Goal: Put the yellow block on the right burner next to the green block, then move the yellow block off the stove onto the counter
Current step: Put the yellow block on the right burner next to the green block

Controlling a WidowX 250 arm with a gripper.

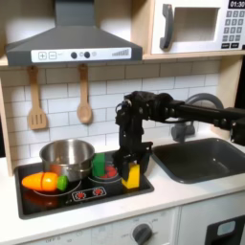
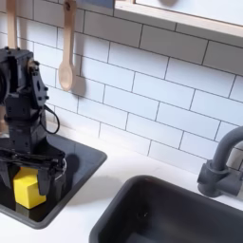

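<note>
Your gripper (image 1: 132,165) stands over the yellow block (image 1: 132,175) on the stove (image 1: 86,196), beside the green block (image 1: 100,165); fingers (image 2: 11,167) look open around it. Next, rise and leave it on the stove

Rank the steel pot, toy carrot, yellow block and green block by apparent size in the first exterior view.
1. steel pot
2. toy carrot
3. yellow block
4. green block, though the gripper partly hides the yellow block, so their order is unsure.
</note>
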